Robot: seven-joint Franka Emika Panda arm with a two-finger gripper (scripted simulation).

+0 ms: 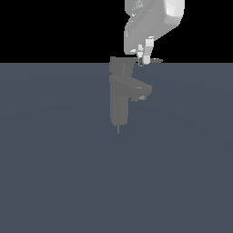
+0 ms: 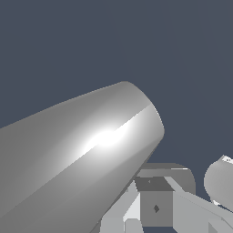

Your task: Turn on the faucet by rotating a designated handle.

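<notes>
End effector sits at the handle atop the faucet, apparently touching; its opening cannot be told.

Grey faucet standing upright on the floor
Its thin flat handle sticks out level from the cap toward the exterior view's right, above the blocky spout.

no text, label, brand, number or sign can be read in either view; the faucet, the claw and the tabletop all show plain, unmarked surfaces.
</notes>
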